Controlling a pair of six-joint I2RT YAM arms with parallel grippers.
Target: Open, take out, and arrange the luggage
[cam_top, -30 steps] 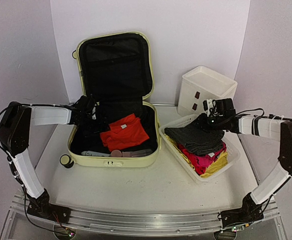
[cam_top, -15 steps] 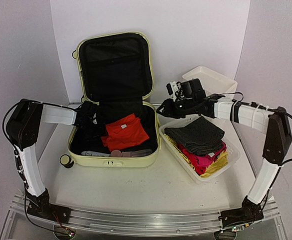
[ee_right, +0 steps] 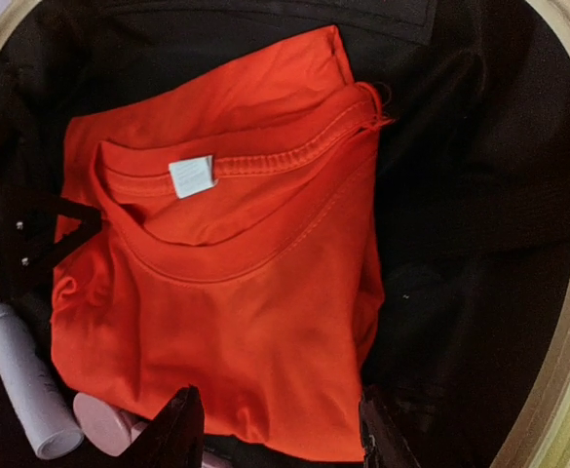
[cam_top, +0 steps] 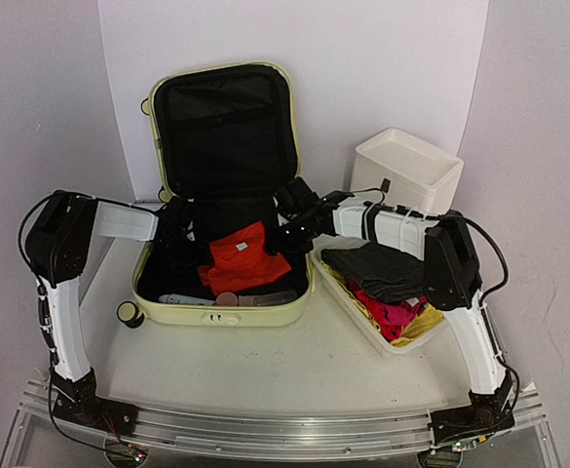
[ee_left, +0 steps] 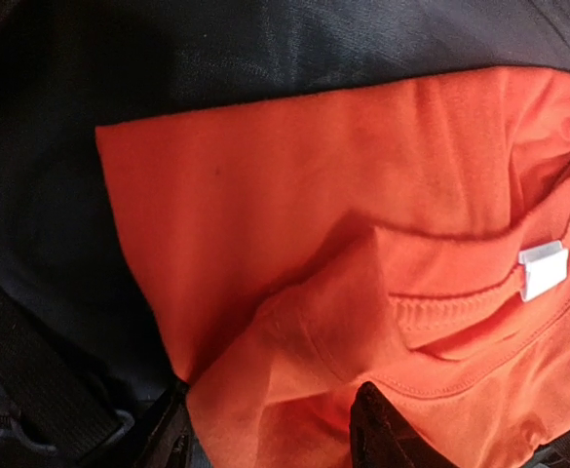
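The pale yellow-green luggage (cam_top: 224, 314) lies open on the table with its lid upright and its black lining showing. A folded orange shirt (cam_top: 243, 257) lies inside; it also shows in the left wrist view (ee_left: 294, 224) and the right wrist view (ee_right: 236, 283). My left gripper (cam_top: 181, 240) is open at the shirt's left edge, its jaws (ee_left: 275, 441) astride a fold of orange fabric. My right gripper (cam_top: 286, 230) is open inside the case, hovering over the shirt's right part (ee_right: 280, 434). A white bottle (ee_right: 23, 382) and a pink item (ee_right: 109, 425) lie at the case's front.
A white mesh basket (cam_top: 359, 316) to the right of the case holds folded dark grey, pink and yellow clothes. A white drawer box (cam_top: 404, 175) stands behind it. A black caster wheel (cam_top: 127, 313) sticks out at the case's front left.
My right arm has swung left from above the basket into the open case. My left gripper has come down onto the shirt's edge.
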